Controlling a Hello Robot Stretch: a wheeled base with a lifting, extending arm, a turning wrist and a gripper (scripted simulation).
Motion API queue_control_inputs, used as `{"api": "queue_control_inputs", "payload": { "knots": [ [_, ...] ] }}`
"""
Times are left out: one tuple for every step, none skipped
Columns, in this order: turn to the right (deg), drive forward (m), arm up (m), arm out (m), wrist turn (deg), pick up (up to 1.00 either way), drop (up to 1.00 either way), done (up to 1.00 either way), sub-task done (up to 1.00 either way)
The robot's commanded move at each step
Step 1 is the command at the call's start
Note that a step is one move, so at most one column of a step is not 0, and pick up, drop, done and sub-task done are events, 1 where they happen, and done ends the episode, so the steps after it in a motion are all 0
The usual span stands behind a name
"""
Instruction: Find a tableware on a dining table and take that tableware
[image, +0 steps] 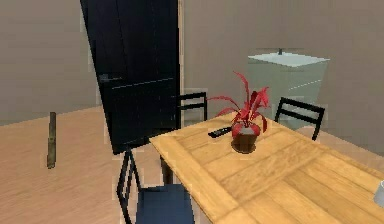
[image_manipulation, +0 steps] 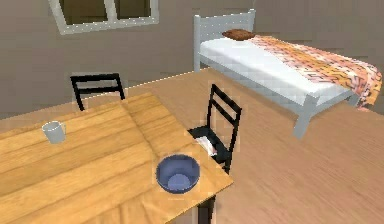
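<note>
Facing a desk (image_manipulation: 100, 165): spotting a bowl (image_manipulation: 179, 176) at its corner beside a chair (image_manipulation: 222, 122), a cup (image_manipulation: 52, 131) near the far edge, a plant (image: 245, 130) near the desk's far end. Cannot tell jaws' state.

Table (image: 300, 185) lower right in fwd view; tabletop (image_manipulation: 95, 170) lower left in arm side view.
Fwd: plant pot (image: 246, 128) sat on table's far end, remote (image: 218, 131) just left of it; chair (image: 192, 104) behind at ctr, 2nd chair (image: 300, 114) behind at right, 3rd chair (image: 160, 205) lower left; door (image: 135, 70) upper ctr, cabinet (image: 290, 72) upper right. Side: cup (image_manipulation: 53, 131) stood at left on tabletop, bowl (image_manipulation: 179, 176) near its lower-right corner; one chair (image_manipulation: 97, 90) behind, one chair (image_manipulation: 222, 118) to right; bed (image_manipulation: 290, 70) upper right w/ pillow (image_manipulation: 238, 34) on its left end.
</note>
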Motion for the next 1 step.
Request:
{"api": "queue_control_inputs", "payload": {
  "knots": [
    [0.0,0.00,0.32,0.00,0.0,0.00,0.00,0.00,0.00]
  ]
}}
